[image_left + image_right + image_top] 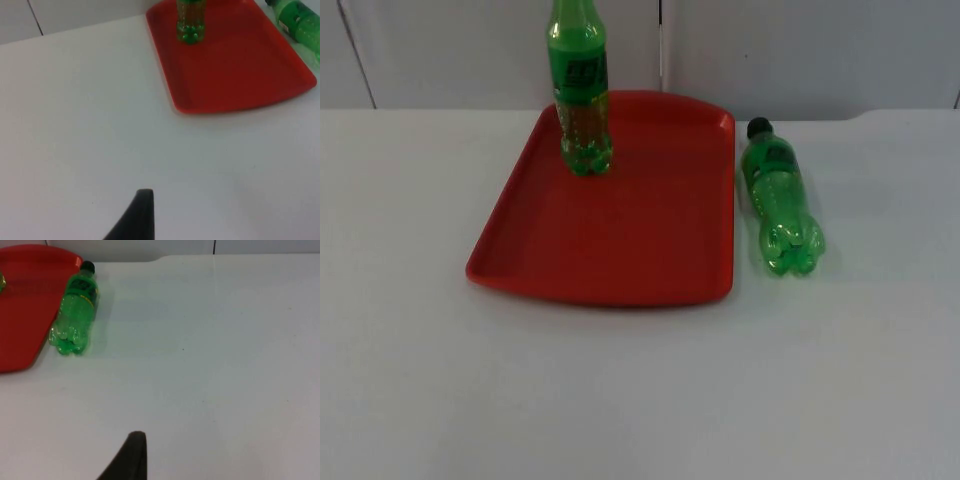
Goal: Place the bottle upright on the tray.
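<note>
Beside the tray's right edge, on the white table (620,400), one green bottle (781,198) lies on its side, black cap toward the wall; a second bottle (580,95) stands upright at the back of the red tray (620,250); left gripper (135,215) and right gripper (127,457) wait above bare table, well apart from both; whether their fingers are apart I cannot tell.

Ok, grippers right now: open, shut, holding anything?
Left gripper: over bare table short of the tray, holding nothing; open or shut cannot be told.
Right gripper: over bare table, holding nothing; cannot be told either.
</note>
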`<state>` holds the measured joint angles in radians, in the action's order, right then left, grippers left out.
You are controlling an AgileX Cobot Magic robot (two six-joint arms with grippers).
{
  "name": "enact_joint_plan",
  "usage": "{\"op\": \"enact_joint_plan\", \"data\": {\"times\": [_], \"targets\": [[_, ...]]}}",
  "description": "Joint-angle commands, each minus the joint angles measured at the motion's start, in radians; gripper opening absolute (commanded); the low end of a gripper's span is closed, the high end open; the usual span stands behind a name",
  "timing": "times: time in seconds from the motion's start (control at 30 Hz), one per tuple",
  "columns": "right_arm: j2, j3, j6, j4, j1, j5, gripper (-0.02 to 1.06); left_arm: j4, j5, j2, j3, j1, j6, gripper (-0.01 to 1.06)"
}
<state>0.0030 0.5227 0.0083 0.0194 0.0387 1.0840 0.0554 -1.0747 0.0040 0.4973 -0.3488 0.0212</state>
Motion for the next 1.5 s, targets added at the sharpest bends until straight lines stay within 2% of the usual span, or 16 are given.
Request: {"op": "enact_joint_plan", "data": {"times": [0.0, 1.47], "targets": [[-0.003, -0.007, -0.001, -0.001, -0.009, -0.006, 1.05, -0.014, 0.0, -0.004, -0.004, -0.006, -0.005, 1.05], [-0.003, -0.007, -0.001, -0.001, -0.009, -0.006, 1.05, -0.024, 0.0, -0.004, -0.004, -0.006, -0.015, 1.05]]}}
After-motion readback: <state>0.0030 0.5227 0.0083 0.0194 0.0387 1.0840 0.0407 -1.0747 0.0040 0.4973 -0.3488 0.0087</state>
